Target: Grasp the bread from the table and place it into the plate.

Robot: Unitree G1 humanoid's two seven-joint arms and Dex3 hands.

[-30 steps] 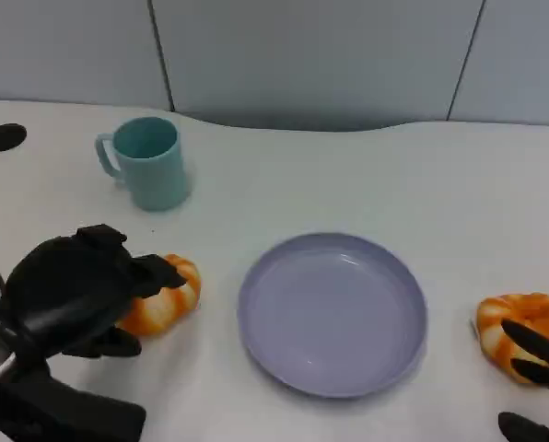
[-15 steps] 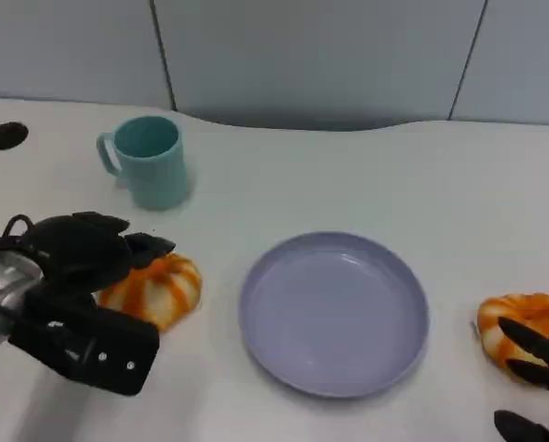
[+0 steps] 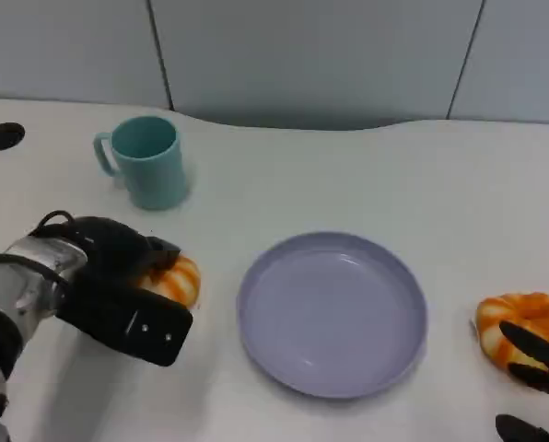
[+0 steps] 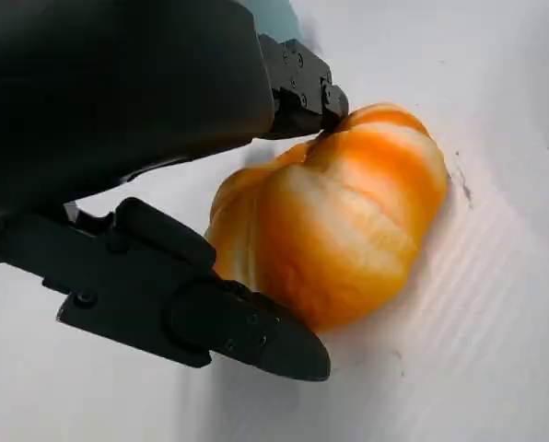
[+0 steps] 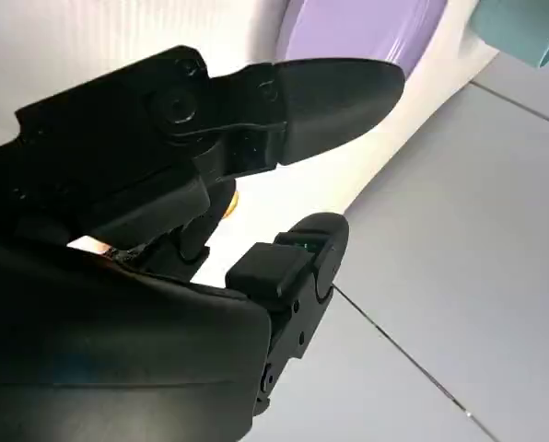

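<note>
An orange, ridged bread lies on the white table, left of the lilac plate. My left hand is over it and open around it. In the left wrist view the bread sits between the black fingers, one touching its far side and one along its near side. A second orange bread lies at the right edge. My right hand is just in front of that bread, fingers apart and holding nothing. In the right wrist view the fingers are spread, with the plate beyond.
A teal cup stands at the back left, behind my left hand. A black round hole is in the table at the far left. A grey panelled wall runs behind the table.
My left hand has turned and come down over the left bread, its fingers opening around it. The bread, the plate and my right hand have stayed in place.
</note>
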